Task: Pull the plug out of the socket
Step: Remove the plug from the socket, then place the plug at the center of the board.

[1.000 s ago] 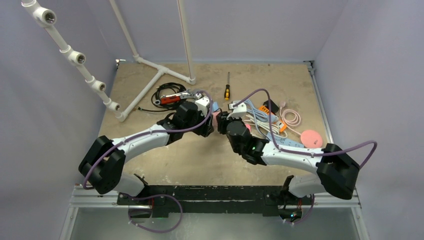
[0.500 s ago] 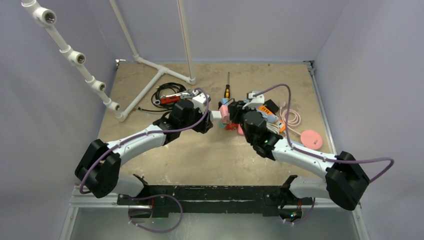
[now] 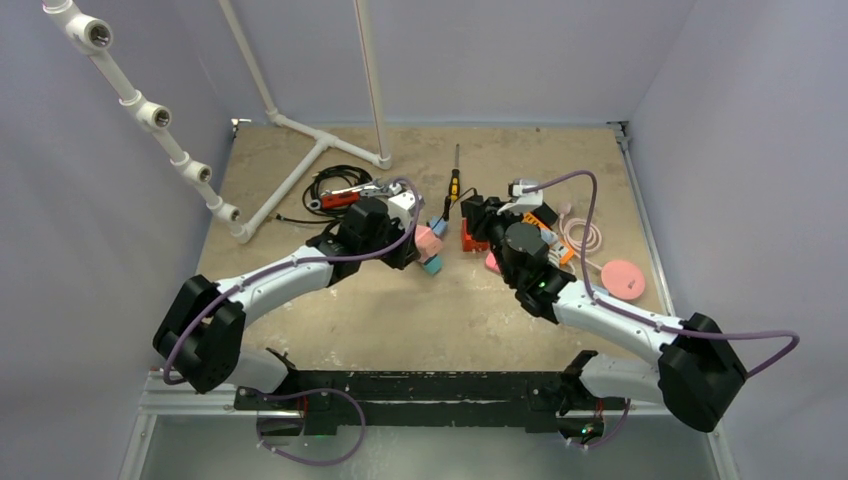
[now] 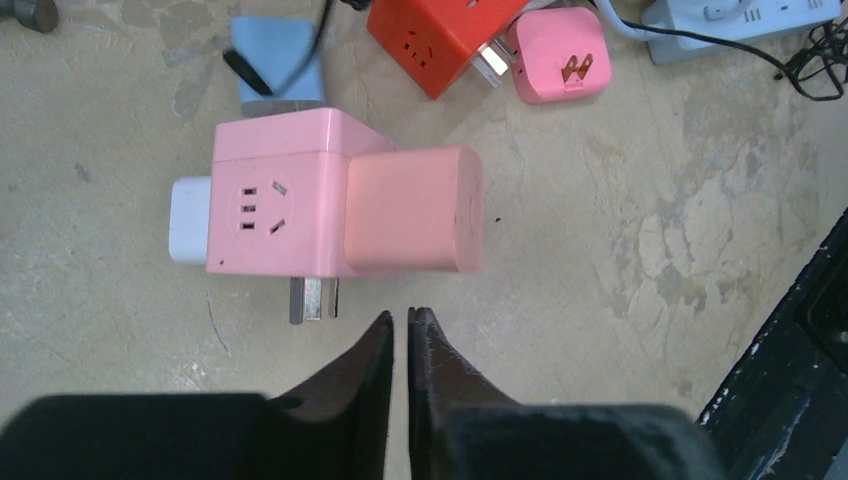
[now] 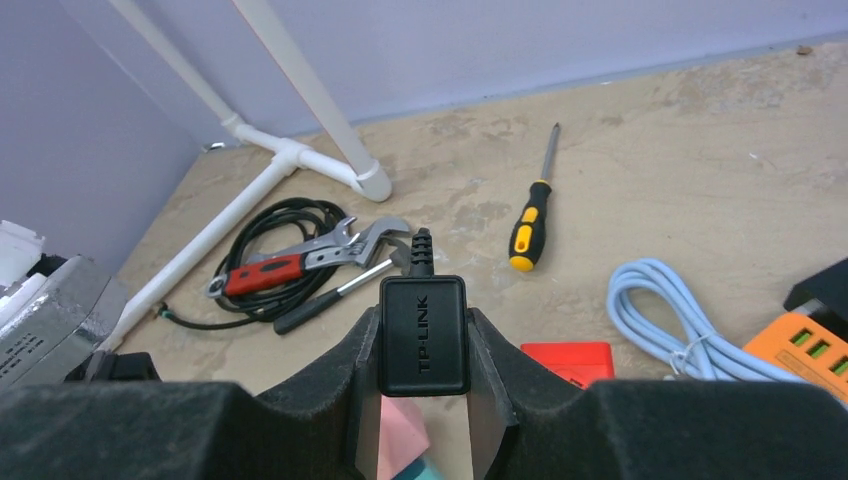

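A pink cube socket [image 4: 275, 205] lies on the table, with a salmon adapter [image 4: 415, 210] on one side, a white plug [image 4: 188, 218] on the other and bare prongs below. My left gripper [image 4: 399, 318] is shut and empty just in front of it, not touching; in the top view it [image 3: 408, 246] sits left of the socket [image 3: 428, 240]. My right gripper [image 5: 423, 345] is shut on a black TP-LINK plug [image 5: 423, 335] and holds it above the table, to the right of the socket in the top view [image 3: 474, 212].
A red cube socket [image 4: 440, 35], a pink plug [image 4: 555, 55] and a blue adapter [image 4: 275, 70] lie beyond the pink socket. A screwdriver [image 5: 530, 225], a wrench [image 5: 300, 262] on a black cable, white pipes [image 3: 300, 175], a light blue cable [image 5: 670, 320] and an orange strip [image 5: 805, 340] lie around.
The two grippers were together at the pink socket. The right gripper has moved right and back with the black plug. The left gripper has let the socket go; it now lies on the table.
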Robot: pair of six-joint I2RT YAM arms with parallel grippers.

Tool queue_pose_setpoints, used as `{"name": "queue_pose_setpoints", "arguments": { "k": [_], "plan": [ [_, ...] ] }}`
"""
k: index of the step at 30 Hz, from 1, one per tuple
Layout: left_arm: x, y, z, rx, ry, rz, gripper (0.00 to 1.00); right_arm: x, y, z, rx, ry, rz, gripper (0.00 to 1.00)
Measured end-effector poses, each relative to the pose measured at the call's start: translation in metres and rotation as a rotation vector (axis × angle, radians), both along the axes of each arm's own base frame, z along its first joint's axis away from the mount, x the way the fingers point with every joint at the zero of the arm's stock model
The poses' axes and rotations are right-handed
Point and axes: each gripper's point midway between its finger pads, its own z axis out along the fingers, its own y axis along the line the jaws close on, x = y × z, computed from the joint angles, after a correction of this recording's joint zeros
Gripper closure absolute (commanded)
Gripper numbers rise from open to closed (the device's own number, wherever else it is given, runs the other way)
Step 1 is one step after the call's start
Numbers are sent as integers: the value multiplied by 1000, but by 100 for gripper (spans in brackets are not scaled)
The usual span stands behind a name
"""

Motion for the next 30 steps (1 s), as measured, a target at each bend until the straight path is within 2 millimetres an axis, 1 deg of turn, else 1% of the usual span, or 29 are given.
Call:
{"name": "queue_pose_setpoints", "arguments": {
  "k": [4, 6, 8, 11, 14, 15, 16, 17, 18, 19, 20, 23, 25, 27, 30],
  "plan": [
    [1, 3, -6, 16, 21, 9, 51, 2, -13, -6, -16, 22, -65, 100],
    [1, 5, -8, 22, 27, 16, 41, 4, -24, -9, -22, 38, -107, 100],
    [2, 6, -7, 19, 30, 26, 36, 5, -38, -9, -17, 52, -154, 100],
    [6, 10, -7, 15, 36, 49, 33, 8, -60, -3, 14, 55, -220, 100],
    [10, 15, -4, 8, 33, 78, 31, 12, -81, -1, 47, 57, -267, 95],
    [12, 16, -2, 2, 31, 92, 30, 14, -86, -3, 50, 63, -274, 90],
    [14, 18, 1, -4, 27, 101, 30, 16, -91, -8, 49, 76, -280, 72],
    [15, 20, 6, -13, 19, 112, 29, 17, -95, -14, 46, 93, -285, 51],
    [18, 22, 10, -20, 8, 124, 28, 18, -98, -21, 41, 110, -283, 35],
    [20, 24, 15, -29, -3, 139, 27, 18, -99, -27, 41, 125, -282, 27],
    [22, 26, 19, -37, -12, 151, 27, 18, -100, -33, 39, 143, -278, 21],
    [26, 32, 29, -51, -34, 189, 25, 16, -99, -44, 33, 178, -253, 10],
    [29, 36, 33, -52, -45, 216, 24, 14, -95, -43, 35, 180, -226, 7],
    [32, 41, 36, -48, -57, 247, 22, 11, -90, -36, 36, 163, -180, 1],
    [35, 46, 38, -40, -69, 277, 22, -1, -74, -18, 28, 101, -49, 1]
  ]
}}
